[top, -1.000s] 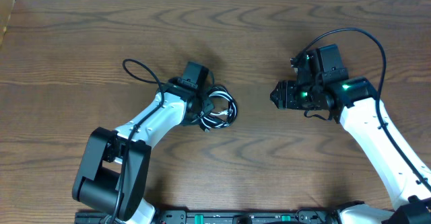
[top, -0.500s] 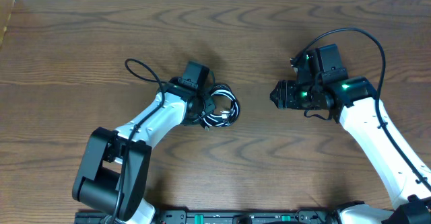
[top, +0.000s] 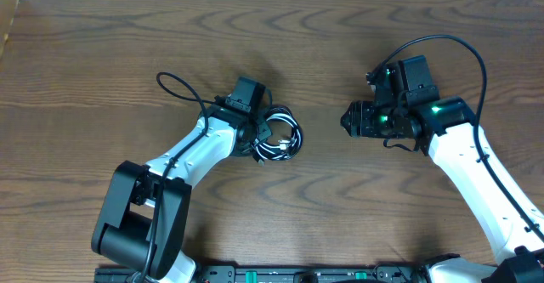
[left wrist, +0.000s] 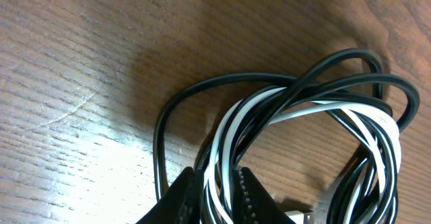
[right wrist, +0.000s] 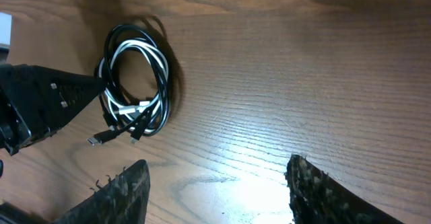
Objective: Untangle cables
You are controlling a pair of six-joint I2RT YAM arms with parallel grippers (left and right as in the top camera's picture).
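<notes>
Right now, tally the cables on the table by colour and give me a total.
Black cable: 1
White cable: 1
Total: 2, both caught in the left pincer.

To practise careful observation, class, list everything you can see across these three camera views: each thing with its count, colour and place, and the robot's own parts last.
cables: two, one black and one white, coiled together left of the table's centre
plug ends: at least two, dark, at one edge of the coil
table: one, brown wood grain, under everything
arms: two, white with black joints, reaching in from the near edge
arm leads: two, black, one looping off each arm
left gripper: one, black, closed on strands of the coil
right gripper: one, black, open, over bare wood to the right of the coil, apart from it
</notes>
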